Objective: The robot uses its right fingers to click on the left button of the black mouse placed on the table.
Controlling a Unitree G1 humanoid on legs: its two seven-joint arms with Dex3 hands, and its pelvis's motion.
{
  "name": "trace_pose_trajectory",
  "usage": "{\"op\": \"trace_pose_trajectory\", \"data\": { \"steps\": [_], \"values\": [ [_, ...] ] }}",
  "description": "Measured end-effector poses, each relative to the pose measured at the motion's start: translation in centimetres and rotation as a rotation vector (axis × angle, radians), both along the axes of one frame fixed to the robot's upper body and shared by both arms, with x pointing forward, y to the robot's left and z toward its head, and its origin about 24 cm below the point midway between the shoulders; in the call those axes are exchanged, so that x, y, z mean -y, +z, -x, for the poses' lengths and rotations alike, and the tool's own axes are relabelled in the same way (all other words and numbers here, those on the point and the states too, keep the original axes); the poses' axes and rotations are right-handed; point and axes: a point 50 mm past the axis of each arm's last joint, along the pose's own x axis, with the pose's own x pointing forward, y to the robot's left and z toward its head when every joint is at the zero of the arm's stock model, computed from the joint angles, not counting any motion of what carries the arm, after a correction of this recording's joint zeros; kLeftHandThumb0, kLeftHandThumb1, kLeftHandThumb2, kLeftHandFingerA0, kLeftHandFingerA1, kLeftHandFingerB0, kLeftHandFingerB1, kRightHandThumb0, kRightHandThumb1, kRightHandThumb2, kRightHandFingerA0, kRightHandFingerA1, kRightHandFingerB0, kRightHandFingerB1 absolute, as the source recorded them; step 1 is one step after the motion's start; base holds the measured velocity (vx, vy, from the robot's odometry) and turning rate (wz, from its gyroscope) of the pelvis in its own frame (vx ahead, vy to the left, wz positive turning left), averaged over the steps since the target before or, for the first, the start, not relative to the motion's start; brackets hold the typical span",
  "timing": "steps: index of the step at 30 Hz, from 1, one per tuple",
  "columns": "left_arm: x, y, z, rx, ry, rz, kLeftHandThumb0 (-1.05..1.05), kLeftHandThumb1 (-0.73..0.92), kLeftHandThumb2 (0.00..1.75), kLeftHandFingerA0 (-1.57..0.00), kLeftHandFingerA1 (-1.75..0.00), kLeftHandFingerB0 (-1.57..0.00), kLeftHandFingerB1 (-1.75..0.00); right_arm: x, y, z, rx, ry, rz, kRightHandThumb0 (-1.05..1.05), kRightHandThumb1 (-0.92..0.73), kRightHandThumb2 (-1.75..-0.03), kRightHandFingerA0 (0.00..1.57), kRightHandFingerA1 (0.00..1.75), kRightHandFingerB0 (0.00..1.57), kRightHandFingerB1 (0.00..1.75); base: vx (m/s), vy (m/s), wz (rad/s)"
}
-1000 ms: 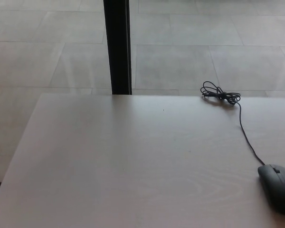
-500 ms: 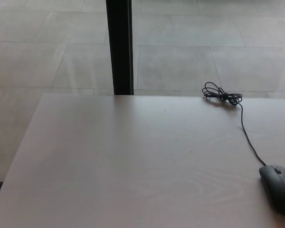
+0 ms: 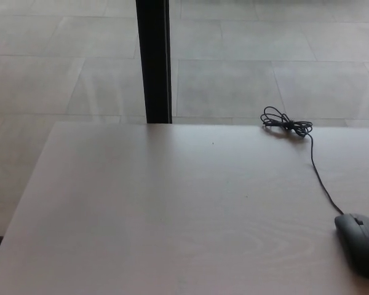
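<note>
- Looking down from the head view: a pale wooden table [image 3: 141, 209] fills the lower part of the picture, with grey floor tiles and a dark upright post [image 3: 154, 61] beyond its far edge.
- A black mouse [image 3: 360, 243] lies at the table's near right corner, close to the right edge, partly cut off by the picture's border.
- Its long axis runs roughly away from the robot, nose pointing to the far side; its left button is the half facing picture left.
- A thin cable [image 3: 320, 175] leads from the nose to a small bundled coil [image 3: 286, 123] near the far edge.
- Neither hand shows, so I cannot tell how their fingers stand.
- Judging by position, the mouse sits on the right arm's side, so the right hand has the shorter reach.
</note>
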Motion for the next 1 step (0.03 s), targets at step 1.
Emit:
{"op": "trace_pose_trajectory", "data": {
  "steps": [1],
  "values": [
    [0.0,0.0,0.0,0.0,0.0,0.0,-0.76,0.8,0.64,-0.84,-0.56,-0.76,-0.5,0.0,0.0,0.0,0.0,0.0,0.0,-0.58,-0.7,-1.05,0.84,0.77,0.38,0.54,0.0,0.0,0.0]
  ]
}}
